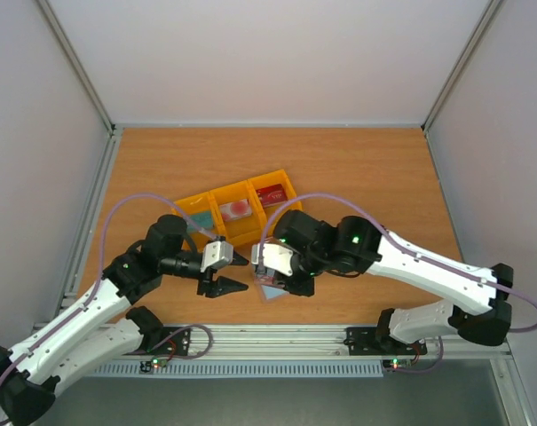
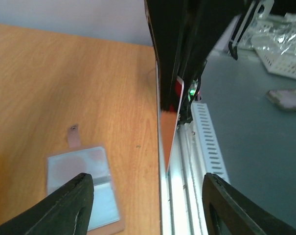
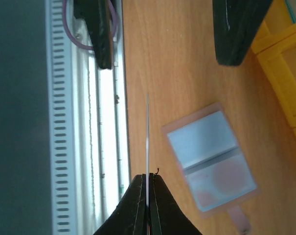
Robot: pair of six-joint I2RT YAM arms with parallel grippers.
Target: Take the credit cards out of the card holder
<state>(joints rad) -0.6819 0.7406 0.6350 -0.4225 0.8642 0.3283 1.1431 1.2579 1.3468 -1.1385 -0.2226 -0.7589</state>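
Pale blue-grey inside up, the card holder point(image 3: 211, 156) lies open near the table's point(image 1: 375, 169) near edge. Right gripper point(image 3: 148, 188): fingers clamped on a thin card point(image 3: 147, 142), seen edge-on. Left gripper point(image 2: 145, 205): fingers apart, high above the table, facing the card.

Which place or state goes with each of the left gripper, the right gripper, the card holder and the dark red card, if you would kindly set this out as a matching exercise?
Things:
1. left gripper
2. right gripper
3. card holder
4. dark red card

Places or states:
A. lying open on the table
B. in an end compartment of the yellow tray
C. shut on a thin card seen edge-on
D. open, holding nothing

Pairs: 1-D, 2-C, 3-A, 4-B.
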